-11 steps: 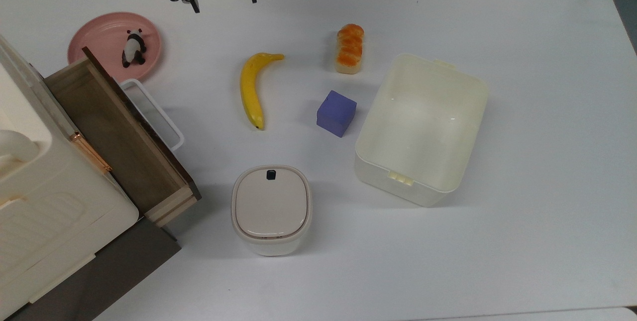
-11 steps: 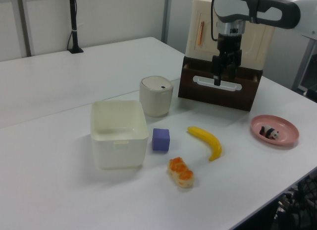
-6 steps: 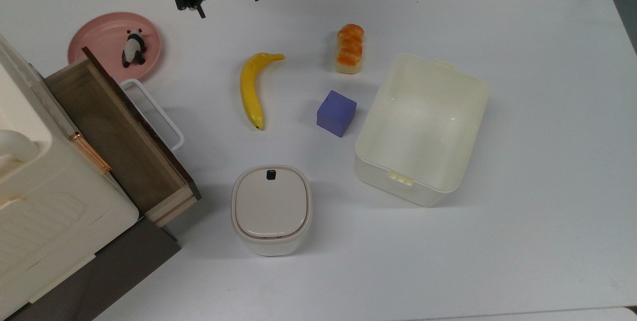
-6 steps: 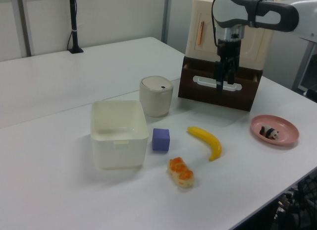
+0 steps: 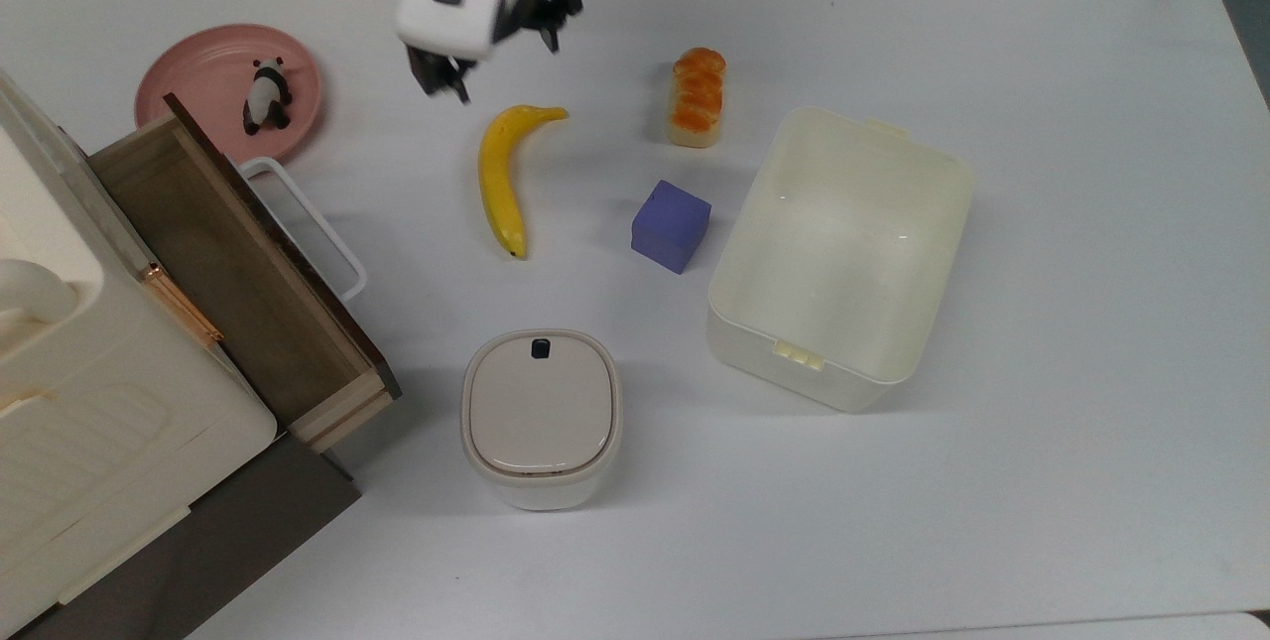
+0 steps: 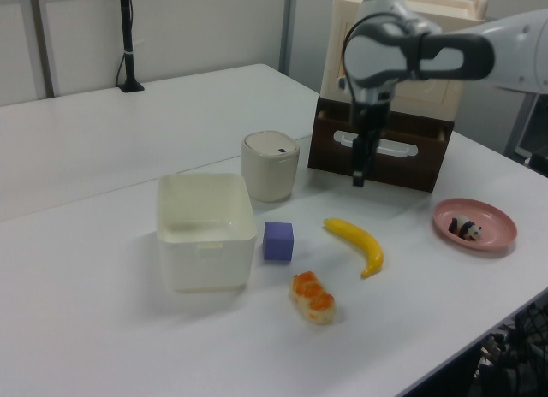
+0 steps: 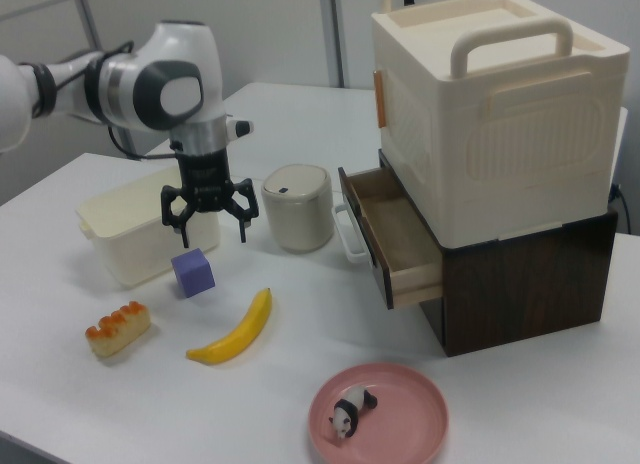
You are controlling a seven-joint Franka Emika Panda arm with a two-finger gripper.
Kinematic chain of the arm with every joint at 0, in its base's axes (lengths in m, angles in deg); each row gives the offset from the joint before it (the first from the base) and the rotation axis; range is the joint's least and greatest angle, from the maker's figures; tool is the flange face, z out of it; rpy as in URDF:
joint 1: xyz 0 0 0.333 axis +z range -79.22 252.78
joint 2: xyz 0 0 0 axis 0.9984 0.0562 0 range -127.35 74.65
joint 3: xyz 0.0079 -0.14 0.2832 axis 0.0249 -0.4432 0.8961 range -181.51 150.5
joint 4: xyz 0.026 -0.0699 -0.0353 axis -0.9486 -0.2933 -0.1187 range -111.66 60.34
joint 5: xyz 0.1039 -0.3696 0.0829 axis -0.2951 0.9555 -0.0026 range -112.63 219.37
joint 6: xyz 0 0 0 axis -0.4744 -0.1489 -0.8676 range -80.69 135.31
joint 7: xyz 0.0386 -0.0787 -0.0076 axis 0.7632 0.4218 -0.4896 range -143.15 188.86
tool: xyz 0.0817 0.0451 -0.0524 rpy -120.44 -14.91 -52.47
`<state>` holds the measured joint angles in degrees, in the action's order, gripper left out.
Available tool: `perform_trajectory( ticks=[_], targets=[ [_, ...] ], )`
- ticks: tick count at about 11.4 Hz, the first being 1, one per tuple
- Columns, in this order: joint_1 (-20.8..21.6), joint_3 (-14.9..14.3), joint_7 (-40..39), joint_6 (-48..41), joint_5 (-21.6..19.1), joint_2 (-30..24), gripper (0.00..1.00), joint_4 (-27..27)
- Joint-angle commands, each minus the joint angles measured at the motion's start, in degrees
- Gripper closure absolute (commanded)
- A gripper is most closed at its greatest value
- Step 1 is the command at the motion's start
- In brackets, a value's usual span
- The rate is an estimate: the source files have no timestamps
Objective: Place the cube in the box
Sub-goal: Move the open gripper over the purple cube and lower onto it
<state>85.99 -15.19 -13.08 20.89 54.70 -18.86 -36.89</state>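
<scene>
Tool: the black two-finger tool (image 7: 205, 212) hangs above the table with its fingers spread wide and nothing between them.
Cube: the small matte purple-blue cube (image 5: 672, 225) sits on the white table (image 5: 1072, 422), just beside the near wall of the large cream-white translucent plastic box (image 5: 943, 253) (apart, not touching).
Key relation: in the top view the cube lies to the right of and below the tool (image 5: 491, 50), past the yellow banana (image 5: 501, 179); in the right view it sits below the tool.
Cube axis: none, all sides look equal; it sits turned slightly against the table's edges.
Writing: no readable brand or label.
</scene>
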Motion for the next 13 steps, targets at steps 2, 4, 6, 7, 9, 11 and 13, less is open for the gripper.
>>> perform_trajectory(
  ticks=[2,4,6,7,9,11,13],
  targets=[
    [5.4,-0.1,-9.2,14.0,2.7,5.1,0.0,-1.8],
    [7.6,-0.1,-9.8,16.1,3.3,7.2,0.0,-1.9],
    [10.2,-0.1,-9.6,16.3,3.6,9.2,0.0,-1.8],
    [11.2,-0.1,-9.4,16.3,4.1,9.6,0.0,-1.8],
    [12.8,-0.1,-8.8,17.7,4.1,11.0,0.0,-1.8],
    [13.5,0.0,-5.3,20.9,6.2,13.3,0.0,-1.5],
    [14.2,0.2,-0.2,24.4,9.5,16.2,0.0,-1.3]
  ],
)
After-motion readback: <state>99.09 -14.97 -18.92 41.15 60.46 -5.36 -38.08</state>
